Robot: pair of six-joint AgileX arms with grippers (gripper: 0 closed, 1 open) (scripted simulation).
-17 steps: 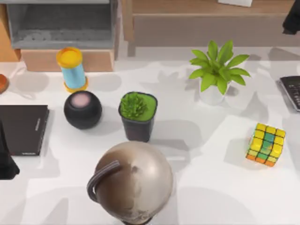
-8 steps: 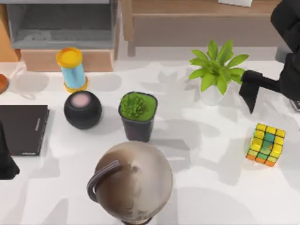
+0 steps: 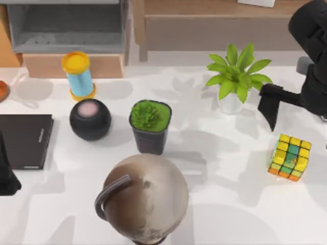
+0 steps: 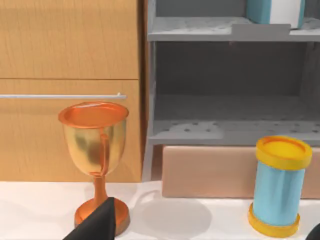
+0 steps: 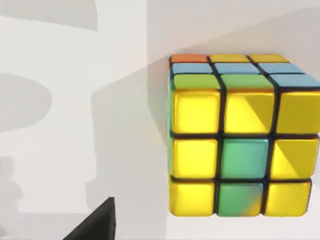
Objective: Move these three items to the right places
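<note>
Cube (image 3: 290, 157): being approached by the right gripper (image 3: 269, 108); it is resting on the white table (image 3: 219, 204) near the right edge, untouched, with yellow and green squares facing the right wrist view (image 5: 242, 150).
Right gripper: being brought in from the top view's right edge, where a second ago only a dark corner of the arm was being shown; in the last half second it is being eased slightly lower and further left. It is now being held above and just left of the cube, apart from it.
Right fingers: one dark finger (image 3: 267, 115) is being pointed down toward the table; whether the pair is spread or pressed together cannot be told, and nothing is being pinched.
Meaning for the task: a reach for the cube is judged to be under way, with the grasp not yet made and no item yet moved.
Leafy plant (image 3: 236, 76): standing just beside the right gripper, so it is being passed closely.
Left gripper: being kept parked at the left edge (image 3: 6, 173), by the black book (image 3: 24, 140); its fingers cannot be told.
Orange object (image 3: 2, 91): lying at the far left edge; in the left wrist view it is being seen as a goblet (image 4: 95, 150).
Teal book (image 4: 275, 11): being seen standing on the grey shelf (image 4: 225, 35).
</note>
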